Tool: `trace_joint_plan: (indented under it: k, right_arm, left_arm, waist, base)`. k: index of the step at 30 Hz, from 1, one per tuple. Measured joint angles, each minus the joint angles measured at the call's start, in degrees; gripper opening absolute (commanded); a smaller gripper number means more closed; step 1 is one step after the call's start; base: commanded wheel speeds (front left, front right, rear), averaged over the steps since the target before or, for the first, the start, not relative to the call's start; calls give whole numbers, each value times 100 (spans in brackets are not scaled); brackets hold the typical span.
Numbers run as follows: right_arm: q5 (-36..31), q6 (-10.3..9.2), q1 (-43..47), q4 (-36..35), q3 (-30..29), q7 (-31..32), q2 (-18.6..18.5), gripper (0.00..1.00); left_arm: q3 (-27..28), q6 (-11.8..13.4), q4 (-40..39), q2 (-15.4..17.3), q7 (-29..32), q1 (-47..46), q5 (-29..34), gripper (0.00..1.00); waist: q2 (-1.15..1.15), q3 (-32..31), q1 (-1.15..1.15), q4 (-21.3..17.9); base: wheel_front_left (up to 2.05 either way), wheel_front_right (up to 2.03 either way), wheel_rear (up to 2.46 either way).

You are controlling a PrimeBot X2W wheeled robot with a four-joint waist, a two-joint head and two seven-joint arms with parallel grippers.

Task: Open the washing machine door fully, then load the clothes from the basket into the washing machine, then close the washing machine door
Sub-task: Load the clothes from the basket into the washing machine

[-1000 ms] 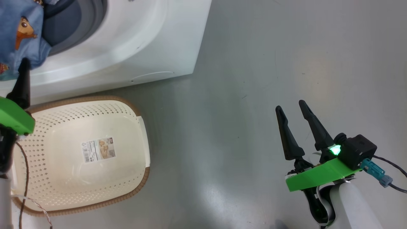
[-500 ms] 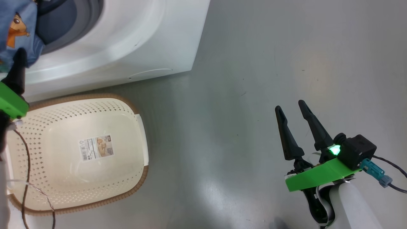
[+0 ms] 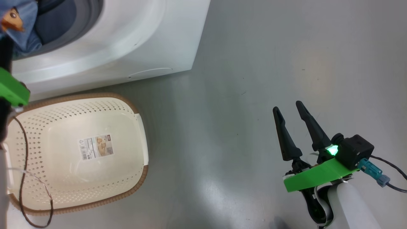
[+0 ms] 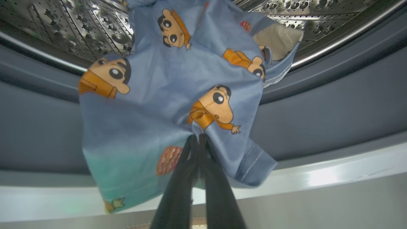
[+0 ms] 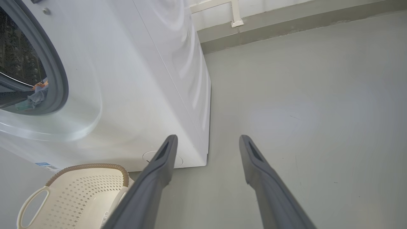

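Left gripper [image 4: 198, 140] clamping shut on clothes [image 4: 165, 105], pushing them further into machine [image 3: 143, 31] mouth. Basket [image 3: 143, 143] now empty. Right gripper [image 3: 286, 105] idling, released.

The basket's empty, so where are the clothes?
In the left wrist view the clothes hang at the washing machine's mouth, across its grey ring, right at the tips of the left gripper.

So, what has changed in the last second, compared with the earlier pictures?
The left hand, shut on the clothes, has carried them up the head view, further into the mouth of the washing machine. No new grasp or release is visible. The right hand stays open over the floor, and the empty basket stays where it was.
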Motion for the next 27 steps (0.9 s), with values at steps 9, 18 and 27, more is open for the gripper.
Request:
trace_joint_plan:
  k: [9, 18, 27]
  right_arm:
    - [25, 0, -73, -2, 63, 0, -1, 100]
    - [53, 0, -73, -51, 123, 0, -1, 100]
    - [247, 0, -68, -143, 271, 0, 4, 100]
  left_arm:
    - [-108, 0, 0, 53, -548, -491, 236, 0]
    - [-291, 0, 254, 209, -1294, -1164, 642, 0]
    - [-509, -51, 643, 471, -1805, -1738, 746, 0]
  waist:
    - [0, 19, 0, -71]
    - [0, 128, 0, -223]
    - [0, 299, 0, -458]
  base:
    - [0, 0, 0]
    - [0, 0, 0]
    - [0, 0, 0]
